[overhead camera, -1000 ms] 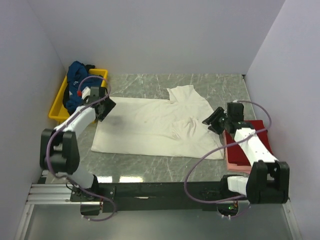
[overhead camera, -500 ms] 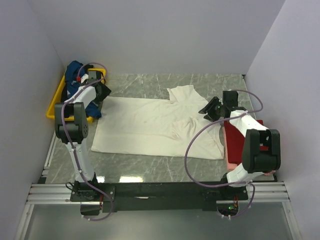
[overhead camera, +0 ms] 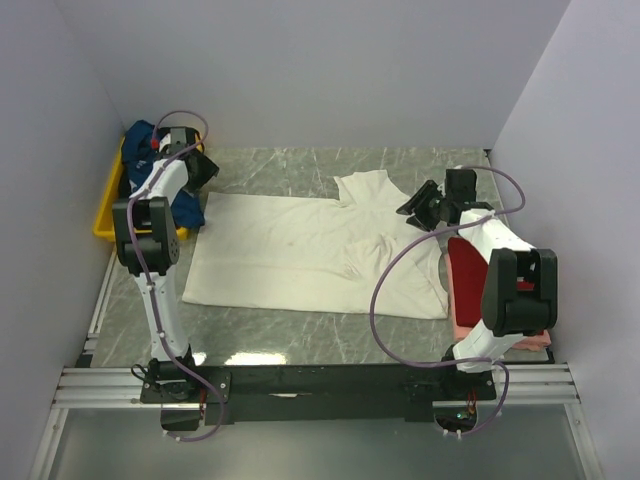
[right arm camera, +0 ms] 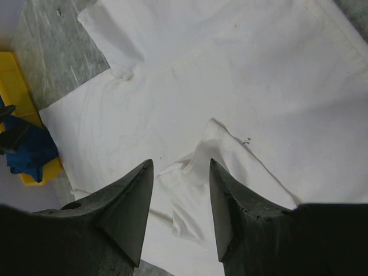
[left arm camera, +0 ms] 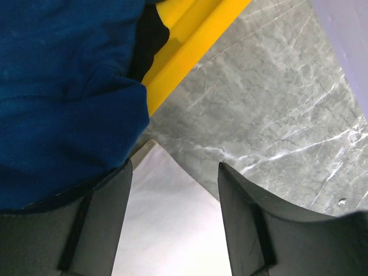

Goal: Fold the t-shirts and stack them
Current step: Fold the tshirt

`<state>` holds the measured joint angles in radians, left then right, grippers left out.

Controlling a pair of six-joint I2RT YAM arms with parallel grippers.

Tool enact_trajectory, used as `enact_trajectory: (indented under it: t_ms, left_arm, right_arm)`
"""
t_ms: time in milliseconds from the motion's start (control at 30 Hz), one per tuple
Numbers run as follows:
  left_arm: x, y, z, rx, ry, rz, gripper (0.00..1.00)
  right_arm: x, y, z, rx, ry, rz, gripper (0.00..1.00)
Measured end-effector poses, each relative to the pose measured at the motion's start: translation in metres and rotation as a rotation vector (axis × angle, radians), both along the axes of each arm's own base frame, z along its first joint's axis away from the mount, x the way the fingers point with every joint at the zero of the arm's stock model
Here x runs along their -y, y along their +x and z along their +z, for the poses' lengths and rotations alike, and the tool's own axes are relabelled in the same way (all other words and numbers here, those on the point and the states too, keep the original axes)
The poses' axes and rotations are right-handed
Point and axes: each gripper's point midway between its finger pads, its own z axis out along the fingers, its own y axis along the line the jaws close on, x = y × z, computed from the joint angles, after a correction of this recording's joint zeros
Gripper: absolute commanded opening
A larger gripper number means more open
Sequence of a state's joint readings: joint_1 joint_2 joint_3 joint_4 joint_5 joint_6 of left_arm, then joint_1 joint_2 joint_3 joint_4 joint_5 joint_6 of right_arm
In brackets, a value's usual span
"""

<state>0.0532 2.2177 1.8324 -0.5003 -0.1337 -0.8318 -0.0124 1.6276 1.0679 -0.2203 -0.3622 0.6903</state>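
Both arms have swung out toward the far edge compared with a second ago. Left gripper (left arm camera: 174, 167) was over the far-left corner of the cream-white t-shirt (overhead camera: 300, 250) back then, now it's up by the yellow tray (left arm camera: 190, 34) in the far-left corner of the worktop (left arm camera: 270, 103). Right gripper (right arm camera: 180, 164) has slid from the shirt's right side further up toward the far edge, next to the sleeve that sticks out that way.

Left fingers are spread apart with nothing between them. In the wrist view the gap frames the pointed corner of the cream-white shirt where it runs up beside the tray's rim. One finger sits right under the hanging edge of the dark blue t-shirt (left arm camera: 57, 86); can't tell if it's actually touching the cloth.

Right fingers are also apart and gripping nothing, hanging above a rumpled fold in the cream-white shirt.

Where the shirts are: the cream-white one is spread out flat across the middle of the worktop, a bit wrinkled toward the right. The dark blue one is bunched up in the tray and spills over its rim on the side facing the cream-white shirt. The red t-shirt (overhead camera: 475, 265) lies folded on top of the pale pink t-shirt (overhead camera: 465, 328) by the right edge, toward the near side, just beside the cream-white shirt's right end.
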Motion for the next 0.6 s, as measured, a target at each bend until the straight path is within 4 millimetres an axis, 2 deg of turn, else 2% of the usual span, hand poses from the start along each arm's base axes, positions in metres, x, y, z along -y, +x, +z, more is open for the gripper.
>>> enact_trajectory:
  t_ms: [167, 267, 467, 600]
  left_arm:
    - [0.001, 0.001, 0.001, 0.003, 0.029, 0.002, 0.64]
    - [0.002, -0.001, 0.003, -0.012, 0.090, 0.023, 0.63]
    - [0.007, 0.008, 0.027, 0.005, 0.236, 0.063, 0.59]
    - [0.008, 0.008, 0.022, -0.009, 0.281, 0.074, 0.56]
  right_arm:
    - [0.000, 0.001, 0.002, 0.004, -0.003, 0.003, 0.49]
    - [0.000, 0.006, 0.009, 0.022, -0.003, 0.002, 0.48]
    - [0.000, 0.022, 0.027, 0.068, -0.003, 0.001, 0.47]
    - [0.000, 0.024, 0.023, 0.056, -0.001, 0.000, 0.47]
